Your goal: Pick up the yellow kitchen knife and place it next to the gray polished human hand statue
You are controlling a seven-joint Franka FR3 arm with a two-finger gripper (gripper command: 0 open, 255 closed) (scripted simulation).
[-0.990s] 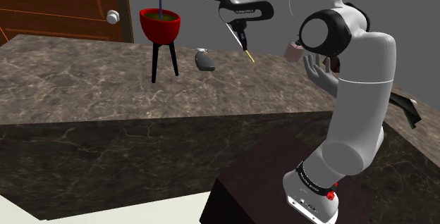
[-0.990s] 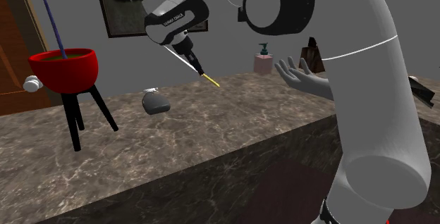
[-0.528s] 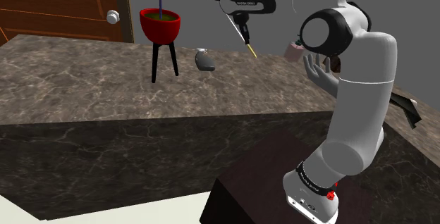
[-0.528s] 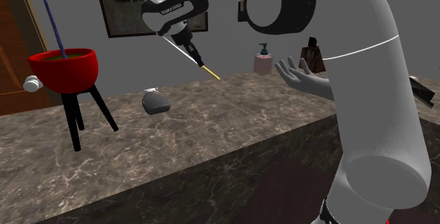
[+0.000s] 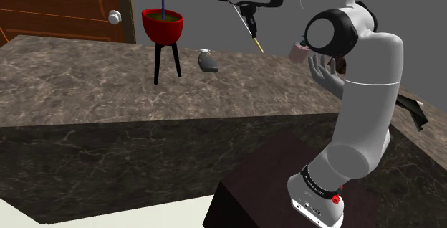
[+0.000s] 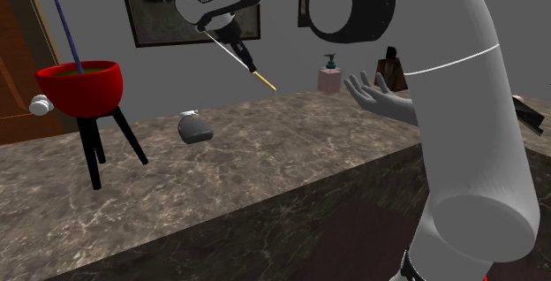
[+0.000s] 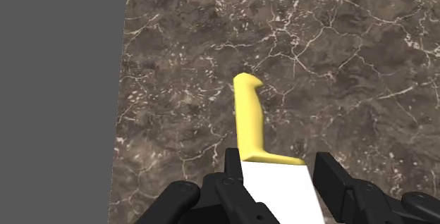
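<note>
Dark brown marble, veined with thin pale lines and polished smooth, forms the broad table (image 5: 86,83) under a flat grey wall. High above it hangs the black tool (image 5: 250,26), closed narrowly on the kitchen knife (image 5: 256,41) by its flat white blade. The curved yellow handle points away from the fingers and slants down toward the stone without touching it. In the wrist view the blade sits between the two fingers (image 7: 231,162), though whether both press on it is hard to judge, since one side seems to leave a sliver of space. The grey hand statue (image 5: 326,76) stands well apart from the tool, lower and toward the shoulder view's right, beside the white arm. Its fingers are spread upward and its surface is smooth. Below the tool and toward the shoulder view's left lies a dark grey, rounded, pouch-like lump (image 5: 208,62). Farther that way a glossy red bowl (image 5: 162,24) stands on thin black splayed legs. A small pink pump bottle (image 6: 330,74) stands beyond the tool near the wall. A panelled wooden door (image 5: 57,4) with a round white knob (image 5: 114,17) is well off past the bowl.
</note>
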